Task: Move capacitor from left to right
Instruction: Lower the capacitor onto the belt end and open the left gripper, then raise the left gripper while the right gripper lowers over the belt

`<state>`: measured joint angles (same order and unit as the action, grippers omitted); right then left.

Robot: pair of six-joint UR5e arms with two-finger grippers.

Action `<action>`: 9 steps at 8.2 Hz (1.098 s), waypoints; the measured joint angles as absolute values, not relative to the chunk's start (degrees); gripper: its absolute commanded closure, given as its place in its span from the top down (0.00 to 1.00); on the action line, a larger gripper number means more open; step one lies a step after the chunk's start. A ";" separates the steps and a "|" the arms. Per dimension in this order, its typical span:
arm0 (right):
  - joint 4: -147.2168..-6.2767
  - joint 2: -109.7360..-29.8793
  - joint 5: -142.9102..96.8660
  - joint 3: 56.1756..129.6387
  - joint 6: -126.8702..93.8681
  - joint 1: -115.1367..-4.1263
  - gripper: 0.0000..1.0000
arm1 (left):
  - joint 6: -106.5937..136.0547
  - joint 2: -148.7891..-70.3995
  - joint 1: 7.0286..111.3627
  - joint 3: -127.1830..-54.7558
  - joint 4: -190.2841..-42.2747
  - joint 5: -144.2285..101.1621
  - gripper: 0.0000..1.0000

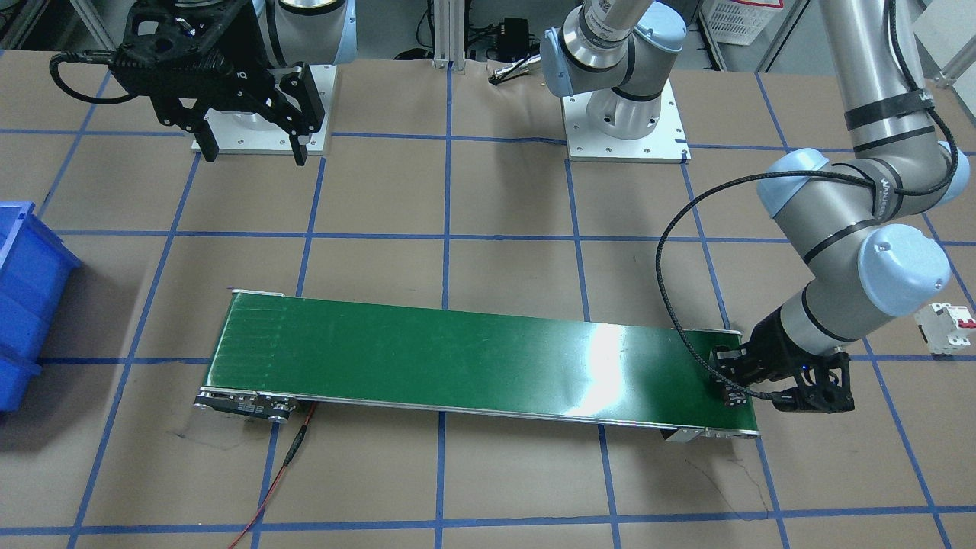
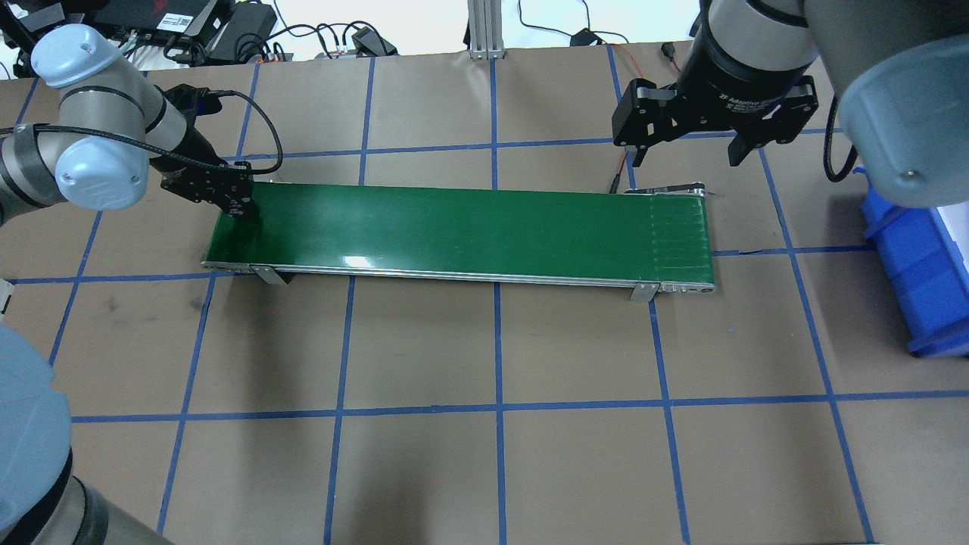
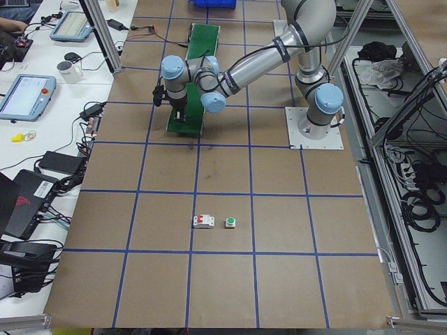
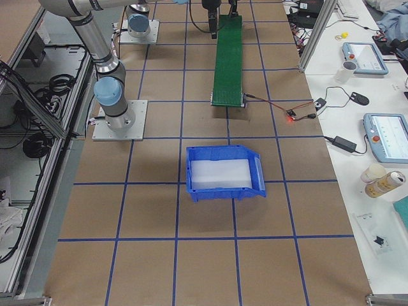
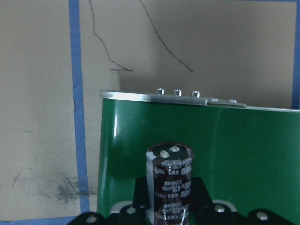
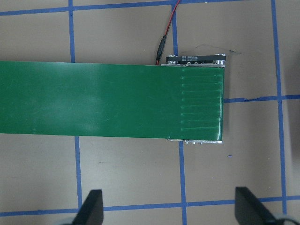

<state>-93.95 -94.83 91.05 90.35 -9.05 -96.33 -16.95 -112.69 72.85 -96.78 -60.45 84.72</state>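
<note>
Your left arm comes in from the upper left of the overhead view, elbow folded and wrist tipped down, so the left end effector [image 2: 241, 206] sits low at the left end of the green conveyor belt [image 2: 469, 227]. In the left wrist view the capacitor [image 5: 169, 180] stands upright at lower centre, silvery end up, clamped between the fingers. Green belt lies behind it and the belt's metal side rail runs across the middle of the frame. You cannot tell from these views whether its base touches the belt.

Your right arm holds the right end effector [image 1: 255, 156] high over the desk [image 2: 424, 469], at the upper left of the front-facing view. It points straight down with its fingers spread wide apart. In the right wrist view the two fingertips [image 6: 91, 206] show near the lower corners, and the belt's other end lies below, across the upper half of the frame.

A blue bin [image 1: 23, 297] rests on the desk at the left edge of the front-facing view, well apart from the belt. A white circuit breaker [image 1: 945, 328] lies at the right edge, near the left arm's wrist.
</note>
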 measured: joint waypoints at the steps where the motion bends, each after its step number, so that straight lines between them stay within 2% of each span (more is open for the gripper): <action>1: -93.95 -94.83 91.05 90.35 -9.05 -96.33 1.00 | -16.99 -113.15 73.09 -96.81 -60.74 84.80 0.33; 2: -93.96 -94.83 91.06 90.35 -9.05 -96.33 1.00 | -16.98 -113.13 73.30 -96.83 -61.24 84.87 0.93; 3: -93.96 -94.83 91.09 90.35 -9.05 -96.33 1.00 | -16.89 -112.64 73.77 -96.85 -62.23 85.01 1.00; 9: -94.48 -92.73 91.06 90.36 -7.69 -96.29 1.00 | -14.56 -101.01 77.06 -96.62 -69.21 85.50 1.00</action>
